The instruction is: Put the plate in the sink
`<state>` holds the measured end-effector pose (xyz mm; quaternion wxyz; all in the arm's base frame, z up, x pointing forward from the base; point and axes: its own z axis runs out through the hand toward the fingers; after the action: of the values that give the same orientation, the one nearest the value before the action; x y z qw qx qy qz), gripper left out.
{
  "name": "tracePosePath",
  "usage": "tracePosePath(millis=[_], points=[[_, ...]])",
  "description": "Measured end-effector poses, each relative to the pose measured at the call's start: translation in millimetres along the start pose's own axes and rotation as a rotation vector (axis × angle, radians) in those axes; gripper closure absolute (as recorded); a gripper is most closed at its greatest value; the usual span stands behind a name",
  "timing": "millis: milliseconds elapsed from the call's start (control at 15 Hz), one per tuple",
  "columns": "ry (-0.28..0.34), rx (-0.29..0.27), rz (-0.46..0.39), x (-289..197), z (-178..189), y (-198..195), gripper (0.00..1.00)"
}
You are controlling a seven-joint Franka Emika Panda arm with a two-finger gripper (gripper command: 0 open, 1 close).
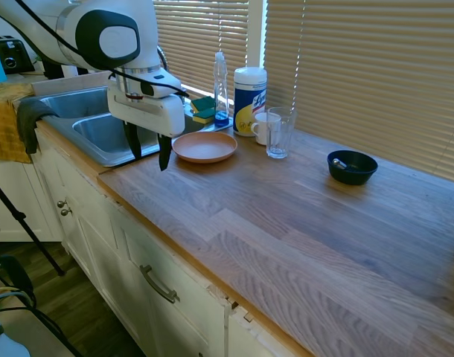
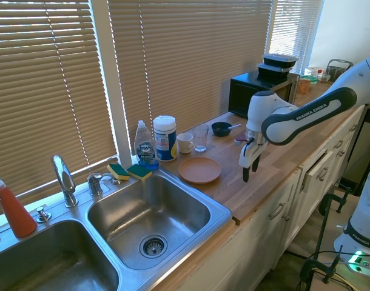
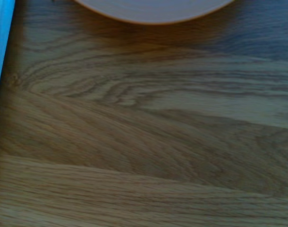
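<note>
First exterior view: I see the gripper (image 1: pixel 148 152) hanging over the wooden table (image 1: pixel 301 223), its two dark fingers (image 1: pixel 164 152) spread apart and holding nothing. The salmon-pink plate (image 1: pixel 205 146) lies flat on the table just beside the fingers, near the sink (image 1: pixel 100 134), not in it. The arm hides part of the basin. Behind the plate stand a dish soap bottle (image 1: pixel 221 88), a wipes canister (image 1: pixel 249 91), a white mug (image 1: pixel 264 128) and a clear glass (image 1: pixel 280 132); a dark blue bowl (image 1: pixel 352 166) sits well apart.

Second exterior view: the gripper (image 2: pixel 250 165) hovers over the table's front edge, fingers pointing down, plate (image 2: pixel 199 170) near it, untouched. Both sink basins (image 2: pixel 148 218) and the chrome faucet (image 2: pixel 63 179) show; the near basin is cut off.

Wrist view: blurred wood grain; only a sliver of the plate's rim (image 3: pixel 153 14) shows.
</note>
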<state>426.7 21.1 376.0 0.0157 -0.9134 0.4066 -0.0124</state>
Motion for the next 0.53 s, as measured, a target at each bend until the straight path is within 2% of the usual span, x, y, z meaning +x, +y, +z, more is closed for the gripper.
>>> tracePosePath(millis=[267, 533], points=[[0.006, 0.008, -0.001, 2, -2, -2, 0.00], [0.032, 0.063, 0.019, 29, -13, -8, 0.00]])
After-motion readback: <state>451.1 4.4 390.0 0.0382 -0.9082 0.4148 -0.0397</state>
